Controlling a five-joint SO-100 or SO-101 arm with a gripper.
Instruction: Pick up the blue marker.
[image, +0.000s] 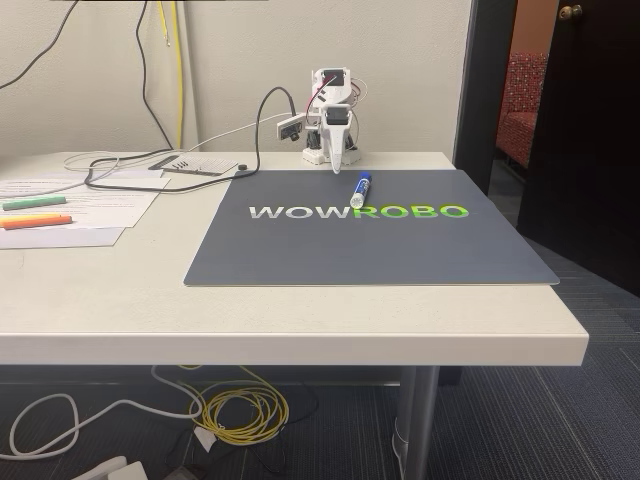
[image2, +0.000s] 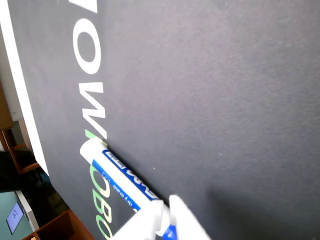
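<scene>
Your blue marker (image: 360, 189) lies flat on the grey mat (image: 370, 250), just above the centre of the fixed view, its lower end over the printed lettering (image: 358, 212). The gripper (image: 338, 165) hangs tip-down just left of the marker's upper end. In the wrist view the marker (image2: 120, 177) runs to the bottom edge, where white gripper fingers (image2: 150, 220) overlap it; you cannot tell how far apart they stand. The mat sits on a white table (image: 300, 320), with a green highlighter (image: 33, 202) and an orange highlighter (image: 35, 221) on papers (image: 100, 205) at centre left.
</scene>
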